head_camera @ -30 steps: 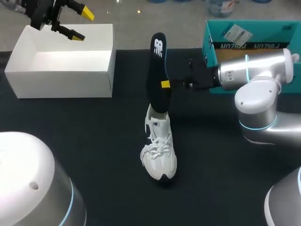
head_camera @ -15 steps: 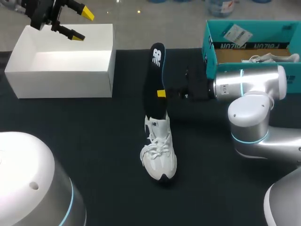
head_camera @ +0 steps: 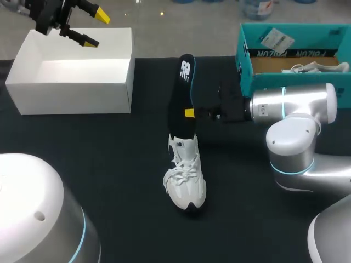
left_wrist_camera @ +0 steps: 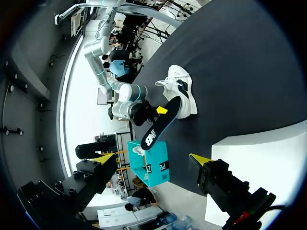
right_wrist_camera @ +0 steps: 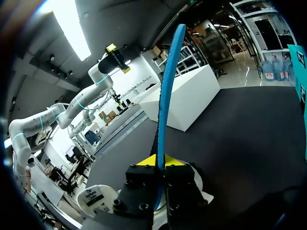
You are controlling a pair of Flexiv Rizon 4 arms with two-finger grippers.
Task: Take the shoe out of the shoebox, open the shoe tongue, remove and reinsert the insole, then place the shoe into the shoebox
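Note:
A white shoe stands on the black table, toe toward me. A black insole with a blue edge rises upright from its heel opening. My right gripper is shut on the insole's middle from the right. In the right wrist view the insole's blue edge runs up between the yellow tips of the right gripper, and the shoe shows just beneath. My left gripper hangs open over the white box with nothing in it. From the left wrist view the shoe and insole lie far ahead of the left gripper.
A teal shoebox at the back right holds another white shoe. The white box at the back left is open on top. Bare black table lies to the left of and in front of the shoe.
My right arm has lowered the insole, so its lower end sits deeper in the shoe's heel. The left arm and the shoe have stayed put.

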